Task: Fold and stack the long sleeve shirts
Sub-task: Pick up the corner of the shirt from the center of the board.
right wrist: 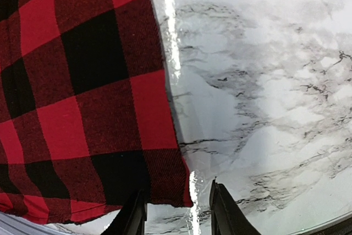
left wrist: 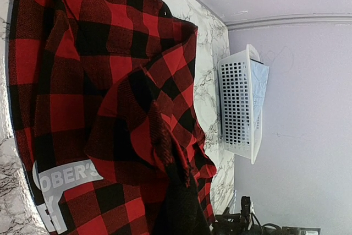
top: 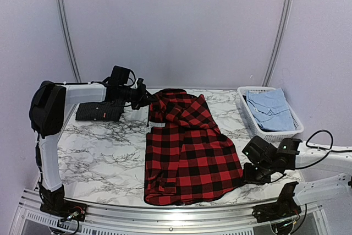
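Observation:
The red-and-black plaid shirt (top: pixel 187 152) lies spread on the marble table (top: pixel 99 147), its upper part bunched and drawn toward the back left. My left gripper (top: pixel 144 98) is at that bunched collar end and is shut on the cloth. In the left wrist view the plaid shirt (left wrist: pixel 99 81) fills the left side of the frame, its white lettering (left wrist: pixel 66 182) shows, and the fingers are mostly buried in cloth. My right gripper (right wrist: pixel 177 216) is open at the shirt's near right corner (right wrist: pixel 165 185), which lies between the fingers (right wrist: pixel 132 216). A dark folded item (top: pixel 99 111), apparently the charcoal shirt, lies under the left arm.
A white slotted basket (top: pixel 286 135) stands at the back right with a light blue garment (top: pixel 269 111) in it; it also shows in the left wrist view (left wrist: pixel 236 103). The table's metal front edge (top: pixel 165 213) runs just below the shirt's hem.

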### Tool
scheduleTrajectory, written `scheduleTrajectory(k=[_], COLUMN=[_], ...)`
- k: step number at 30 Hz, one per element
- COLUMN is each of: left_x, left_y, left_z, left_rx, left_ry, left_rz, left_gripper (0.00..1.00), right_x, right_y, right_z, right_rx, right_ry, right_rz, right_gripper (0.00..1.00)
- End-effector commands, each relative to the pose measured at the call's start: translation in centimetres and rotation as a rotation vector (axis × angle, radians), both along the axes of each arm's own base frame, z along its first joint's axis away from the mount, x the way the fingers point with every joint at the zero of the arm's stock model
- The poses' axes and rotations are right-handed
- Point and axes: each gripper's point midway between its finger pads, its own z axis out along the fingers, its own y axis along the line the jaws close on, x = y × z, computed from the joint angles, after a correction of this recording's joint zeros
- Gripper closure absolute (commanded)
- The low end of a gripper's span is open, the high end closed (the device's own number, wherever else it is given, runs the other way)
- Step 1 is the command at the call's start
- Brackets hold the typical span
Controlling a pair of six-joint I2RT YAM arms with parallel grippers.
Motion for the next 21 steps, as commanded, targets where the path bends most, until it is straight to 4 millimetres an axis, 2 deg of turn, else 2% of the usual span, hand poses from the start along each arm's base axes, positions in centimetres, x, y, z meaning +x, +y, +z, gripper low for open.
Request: scheduleTrajectory(k=[1, 5, 9, 12, 15, 21], left_x=[0.2, 0.2, 0.5, 1.1, 1.8, 3.5], left_y=[-0.3, -0.4, -0.6, -0.9, -1.1, -1.3], left_z=[4.2, 4.7, 6.2, 8.4, 11.7, 17.0], left_rx=[-0.051, -0.057, -0.072, -0.094, -0.120, -0.170], left_ry=[-0.087, -0.093, -0.125, -0.174, -0.248, -0.362], left_rz=[-0.014, -0.012, -0.018, -0.022, -0.019, -0.007], left_gripper=[1.00, 1.00, 1.00, 1.00, 1.00, 1.00], right_x=[1.0, 1.8, 2.1, 2.6, 2.7, 1.8], right_y=[0.5, 1.1, 1.2, 2.1, 3.9, 7.9], right_z=[-0.3, -0.2, 0.6, 2.2, 3.5, 4.8], right_rx=[0.006, 0.027, 0.017, 0.031, 0.056, 0.075], right_ry=[-0.039, -0.070, -0.089, -0.133, -0.166, -0.191], right_rz=[-0.033, -0.037, -0.027, 0.011, 0.078, 0.219], right_gripper=[0.67, 0.82, 1.00, 1.00, 1.00, 1.00])
